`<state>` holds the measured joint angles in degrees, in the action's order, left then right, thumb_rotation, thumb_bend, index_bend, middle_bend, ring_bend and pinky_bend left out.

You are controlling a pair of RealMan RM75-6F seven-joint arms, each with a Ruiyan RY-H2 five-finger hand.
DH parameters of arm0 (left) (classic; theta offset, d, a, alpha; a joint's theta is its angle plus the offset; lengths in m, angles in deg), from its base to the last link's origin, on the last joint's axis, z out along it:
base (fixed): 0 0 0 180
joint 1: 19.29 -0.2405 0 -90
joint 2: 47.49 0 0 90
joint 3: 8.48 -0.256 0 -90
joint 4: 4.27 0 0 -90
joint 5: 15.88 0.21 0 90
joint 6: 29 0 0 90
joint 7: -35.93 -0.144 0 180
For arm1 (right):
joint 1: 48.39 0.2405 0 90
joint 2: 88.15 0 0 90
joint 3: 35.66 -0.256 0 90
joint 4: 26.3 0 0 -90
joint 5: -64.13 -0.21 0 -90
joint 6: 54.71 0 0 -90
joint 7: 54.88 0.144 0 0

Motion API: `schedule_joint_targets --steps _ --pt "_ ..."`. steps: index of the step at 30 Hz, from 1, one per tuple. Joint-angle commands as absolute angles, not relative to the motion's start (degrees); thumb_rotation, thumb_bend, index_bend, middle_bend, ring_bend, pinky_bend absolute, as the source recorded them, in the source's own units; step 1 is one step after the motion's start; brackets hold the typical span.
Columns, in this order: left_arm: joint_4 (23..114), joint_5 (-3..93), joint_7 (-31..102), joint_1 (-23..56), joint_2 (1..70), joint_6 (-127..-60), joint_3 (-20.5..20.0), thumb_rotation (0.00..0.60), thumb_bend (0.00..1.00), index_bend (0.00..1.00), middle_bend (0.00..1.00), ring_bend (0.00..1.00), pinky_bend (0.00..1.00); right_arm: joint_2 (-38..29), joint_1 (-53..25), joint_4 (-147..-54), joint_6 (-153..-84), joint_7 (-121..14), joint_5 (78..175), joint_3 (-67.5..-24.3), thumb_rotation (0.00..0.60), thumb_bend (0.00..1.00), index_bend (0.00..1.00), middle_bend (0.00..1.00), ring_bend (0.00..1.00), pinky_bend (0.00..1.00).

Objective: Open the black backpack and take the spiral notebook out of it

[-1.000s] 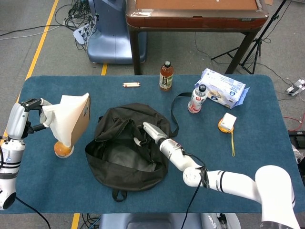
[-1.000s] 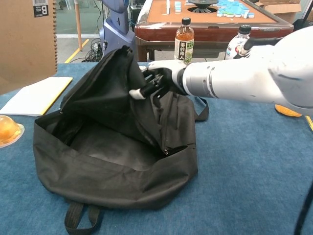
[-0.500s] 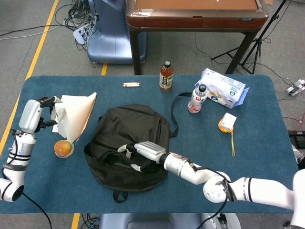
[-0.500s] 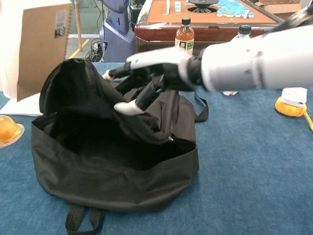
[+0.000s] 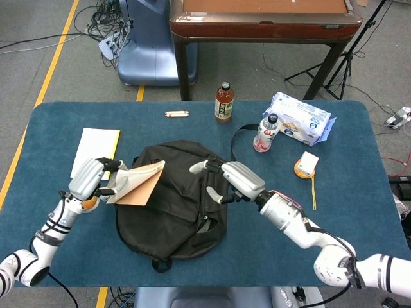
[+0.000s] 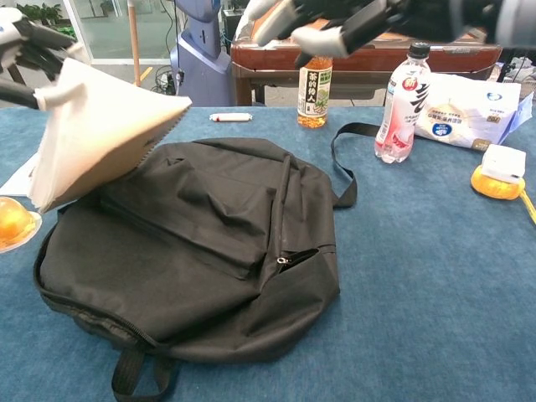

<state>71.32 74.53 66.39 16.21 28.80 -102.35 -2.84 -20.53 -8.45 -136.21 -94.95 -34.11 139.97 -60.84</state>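
Observation:
The black backpack (image 5: 173, 199) lies flat in the middle of the blue table, its flap down and a side zip partly open (image 6: 297, 255). My left hand (image 5: 95, 179) is letting go of the spiral notebook (image 5: 138, 184), brown-backed with white pages, tilted over the bag's left edge. In the chest view the notebook (image 6: 100, 138) hangs above the backpack (image 6: 209, 243), with my left hand (image 6: 21, 50) at its upper corner. My right hand (image 5: 228, 181) hovers over the bag's right half, fingers spread, holding nothing. It shows at the chest view's top edge as well (image 6: 327, 21).
A yellow-edged pad (image 5: 95, 149) lies left of the bag, an orange object (image 6: 12, 222) beside it. Behind stand a tea bottle (image 5: 223, 102), a water bottle (image 5: 264, 133), a tissue pack (image 5: 300, 119) and a small roll (image 5: 176, 114). An orange tape measure (image 5: 307, 165) lies right.
My left hand has carried the notebook down and right, over the bag's left edge. My right hand has let go of the flap and risen; the flap has dropped flat.

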Motion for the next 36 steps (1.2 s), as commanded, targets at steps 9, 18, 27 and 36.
schedule_joint_targets --steps 9,18,27,36 --pt "89.77 71.32 61.75 15.22 17.89 -97.0 -4.06 0.6 0.23 0.07 0.15 0.16 0.29 -26.0 -11.77 -135.46 -102.51 -38.85 137.41 -58.52 0.6 0.57 0.26 0.24 0.13 0.28" --pt "87.77 64.84 57.22 10.98 16.13 -99.72 -2.67 0.6 0.22 0.11 0.15 0.16 0.29 -29.85 -14.7 -134.33 -104.54 -43.13 134.6 -53.97 0.6 0.56 0.26 0.24 0.13 0.28" --pt "81.5 59.65 51.52 3.85 16.79 -103.99 -3.93 0.6 0.22 0.18 0.15 0.17 0.28 -31.68 -20.81 -135.61 -113.65 -55.45 134.13 -47.49 0.6 0.56 0.26 0.28 0.19 0.4" --pt "80.5 59.86 43.75 -3.43 18.26 -110.04 -6.94 0.6 0.22 0.2 0.15 0.17 0.27 -28.56 -29.97 -133.67 -127.92 -62.76 139.22 -41.4 0.6 0.56 0.32 0.36 0.27 0.42"
